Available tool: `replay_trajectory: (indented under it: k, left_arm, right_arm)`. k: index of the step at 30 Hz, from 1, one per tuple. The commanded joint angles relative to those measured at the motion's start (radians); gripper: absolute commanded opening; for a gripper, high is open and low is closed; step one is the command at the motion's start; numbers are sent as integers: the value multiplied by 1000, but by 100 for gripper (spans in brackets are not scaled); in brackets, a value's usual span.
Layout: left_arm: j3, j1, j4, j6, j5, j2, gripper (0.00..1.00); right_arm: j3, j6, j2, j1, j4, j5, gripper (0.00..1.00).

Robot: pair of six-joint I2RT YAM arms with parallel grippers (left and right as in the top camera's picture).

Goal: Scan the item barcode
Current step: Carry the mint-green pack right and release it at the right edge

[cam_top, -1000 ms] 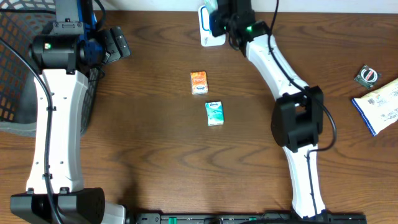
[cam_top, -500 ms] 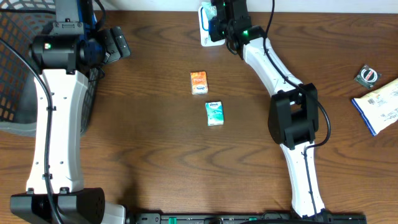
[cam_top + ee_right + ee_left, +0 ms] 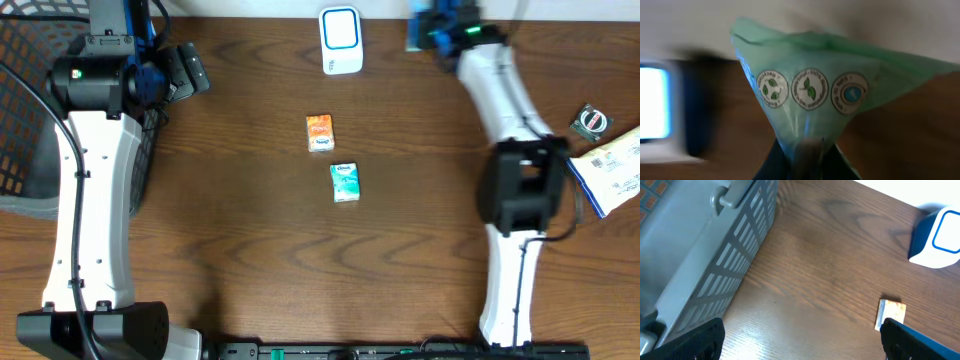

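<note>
Right jaws pinch green pouch (image 3: 810, 100): crinkled, three round logos.

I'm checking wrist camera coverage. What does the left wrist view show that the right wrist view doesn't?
Left wrist only: a grey slatted plastic basket and a small orange carton. Right wrist only: a green plastic pouch with three round emblems, pinched in the right pincer. Both: the white-and-blue scanner and the brown wooden table.

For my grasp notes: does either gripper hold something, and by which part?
The right gripper pinches a green packet at its narrow end. The left gripper holds nothing.
</note>
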Motion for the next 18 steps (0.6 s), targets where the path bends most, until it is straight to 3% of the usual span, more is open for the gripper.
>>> replay_trajectory:
  k: [1,6,14,16,18]
  left_arm:
    - [3,-1,-2,-2,-16,0,98]
    - [3,-1,-2,-2,-16,0,98]
    - [3,-1,-2,-2,-16,0,98]
    - [3,-1,-2,-2,-16,0,98]
    - [3,-1,-2,-2,-16,0,98]
  right_arm:
    - [22,12,-57,-100,-106,161,1]
    - [21,12,-55,-232,-317,307,1]
    - [-8,104,-55,-397,-464,305,1]
    - [-27,126,-55,-423,-465,304,14]
    - [-48,143,-55,-443,-462,294,33]
